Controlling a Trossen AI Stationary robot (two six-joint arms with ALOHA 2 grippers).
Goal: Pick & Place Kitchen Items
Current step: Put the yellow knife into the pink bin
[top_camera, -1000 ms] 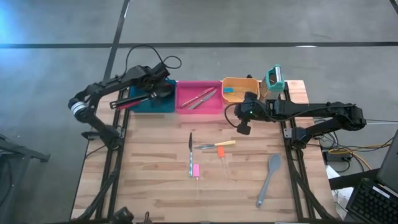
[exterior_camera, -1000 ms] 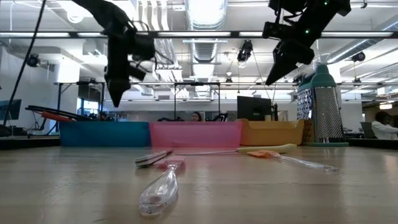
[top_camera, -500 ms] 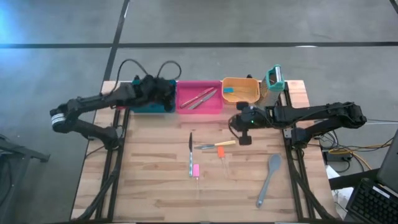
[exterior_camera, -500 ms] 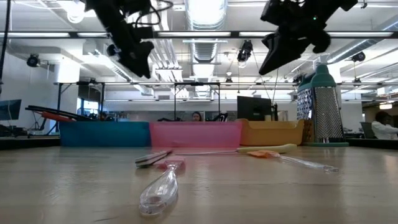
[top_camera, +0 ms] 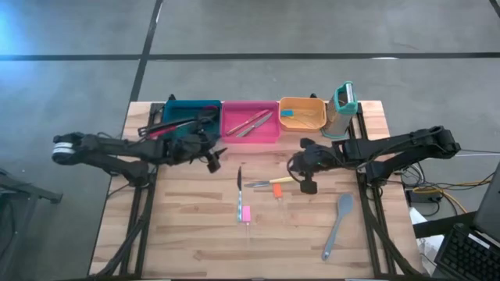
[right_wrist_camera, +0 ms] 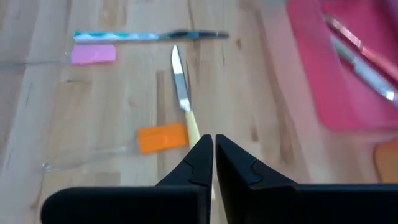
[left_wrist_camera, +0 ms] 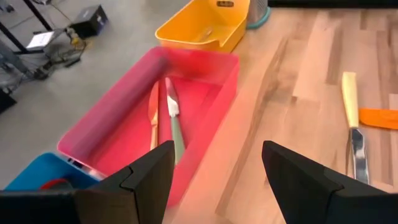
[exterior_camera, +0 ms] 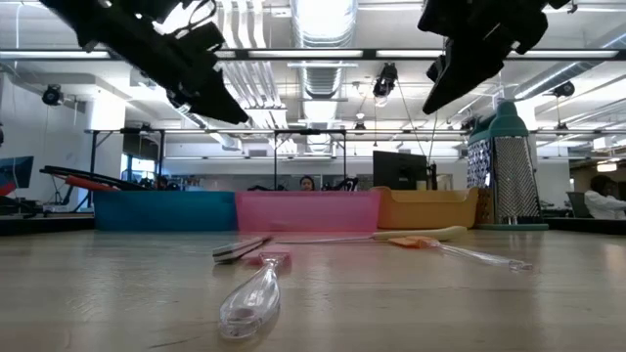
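Yellow-handled steel knife (top_camera: 271, 183) lies loose mid-table among other cutlery awaiting sorting, the right gripper (top_camera: 308, 186) poised just beside it, fingers pressed together, while the left gripper (top_camera: 214, 161) hovers spread before the pink square bin (top_camera: 250, 136).

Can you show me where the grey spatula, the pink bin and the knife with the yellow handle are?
grey spatula (top_camera: 344, 206): high view, on its wide head.
pink bin (top_camera: 250, 140): high view, on its near wall.
knife with the yellow handle (top_camera: 284, 180): high view, on the handle.
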